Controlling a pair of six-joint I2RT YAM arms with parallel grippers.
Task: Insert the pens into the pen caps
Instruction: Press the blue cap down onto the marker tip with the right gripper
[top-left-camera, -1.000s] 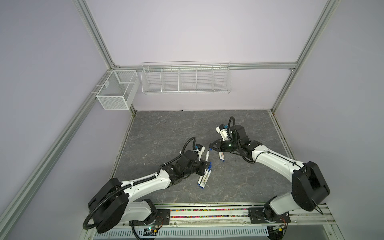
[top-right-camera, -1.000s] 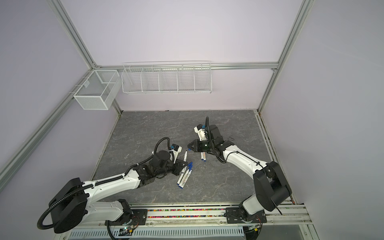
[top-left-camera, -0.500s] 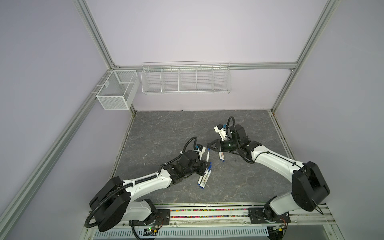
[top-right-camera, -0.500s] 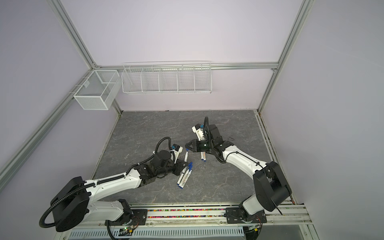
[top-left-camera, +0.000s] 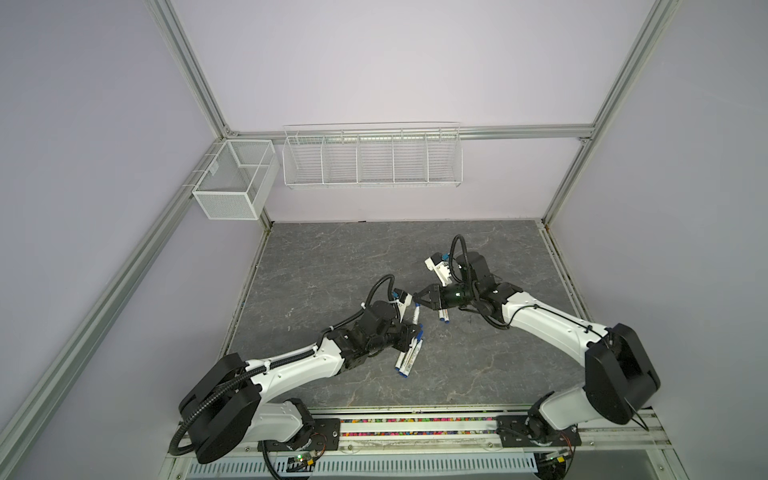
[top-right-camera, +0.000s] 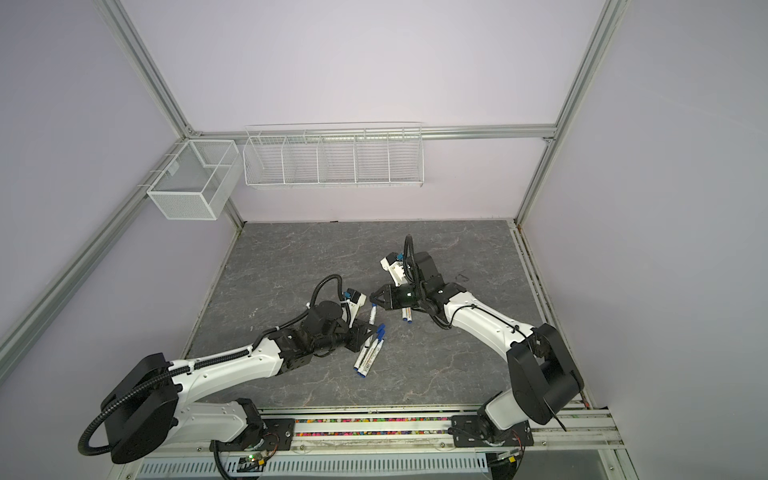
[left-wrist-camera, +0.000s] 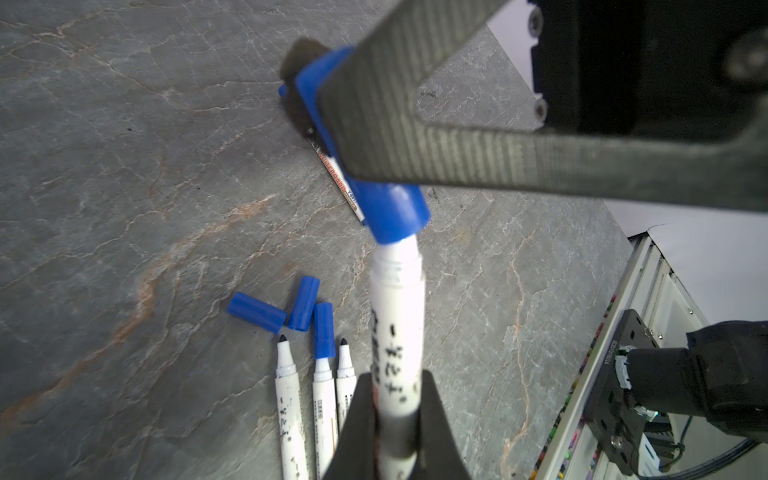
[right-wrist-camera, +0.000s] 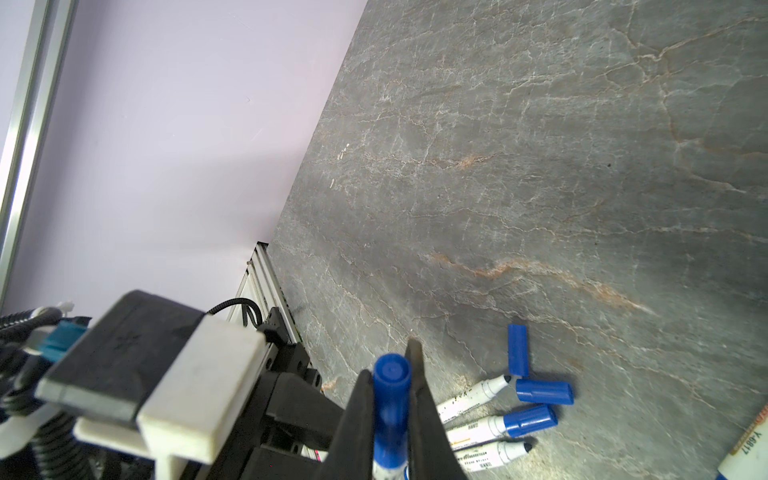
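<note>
My left gripper (left-wrist-camera: 395, 415) is shut on the barrel of a white pen (left-wrist-camera: 397, 332). My right gripper (right-wrist-camera: 390, 374) is shut on a blue pen cap (right-wrist-camera: 390, 407). That cap (left-wrist-camera: 392, 212) sits over the held pen's tip, with the pen's white neck still showing below its rim. In both top views the two grippers (top-left-camera: 415, 328) (top-left-camera: 417, 298) meet at mid-table. On the table below lie two uncapped pens (left-wrist-camera: 286, 386) (left-wrist-camera: 345, 370), one capped pen (left-wrist-camera: 323, 361) and two loose caps (left-wrist-camera: 256, 312) (left-wrist-camera: 304, 303).
Another capped pen (top-left-camera: 444, 316) lies on the grey stone-look table (top-left-camera: 332, 257) under the right arm. One wire basket hangs on the back wall and another on the left wall. A metal rail (top-left-camera: 415, 428) runs along the front edge.
The two grippers have crept slightly closer together, the right one shifting left with the cap. Both grips are unchanged.
</note>
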